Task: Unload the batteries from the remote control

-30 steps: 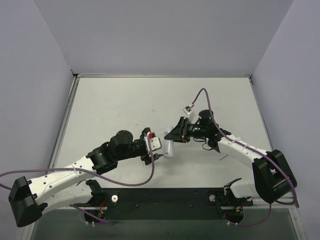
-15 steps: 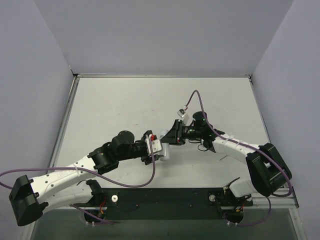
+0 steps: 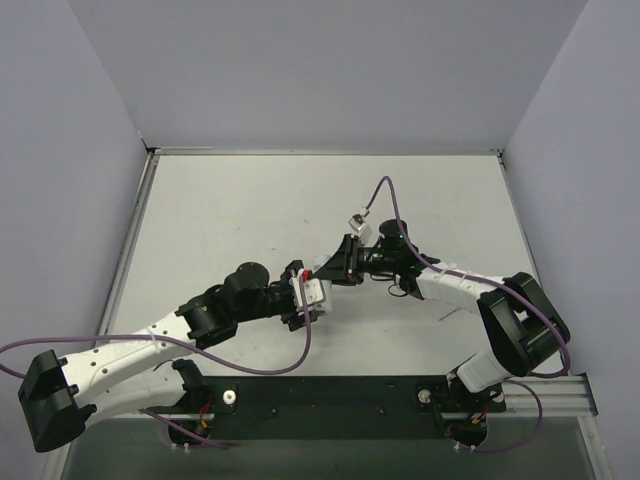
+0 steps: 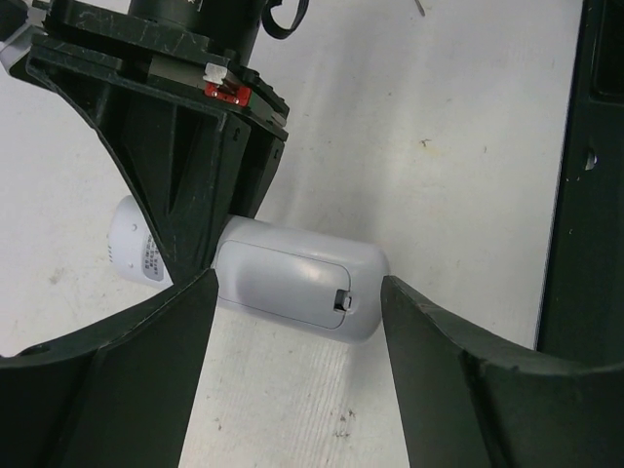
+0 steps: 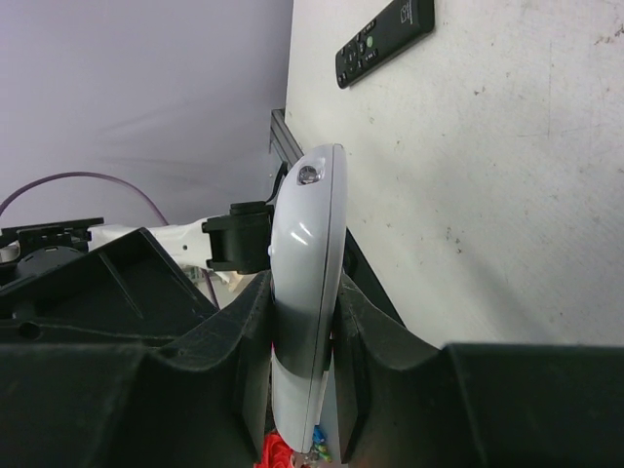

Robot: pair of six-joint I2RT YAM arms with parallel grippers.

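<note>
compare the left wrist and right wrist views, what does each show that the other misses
Only left wrist: the back of the white remote with its battery cover closed, and the open left end effector framing it. Only right wrist: a black remote lying flat on the table. Both: the right end effector clamped on the white remote.

my left gripper (image 4: 297,292) gapes around the white remote (image 4: 369,285), cover (image 4: 283,283) shut, mid-frame; the right gripper (image 4: 187,252) clamps it from upper left.
</note>
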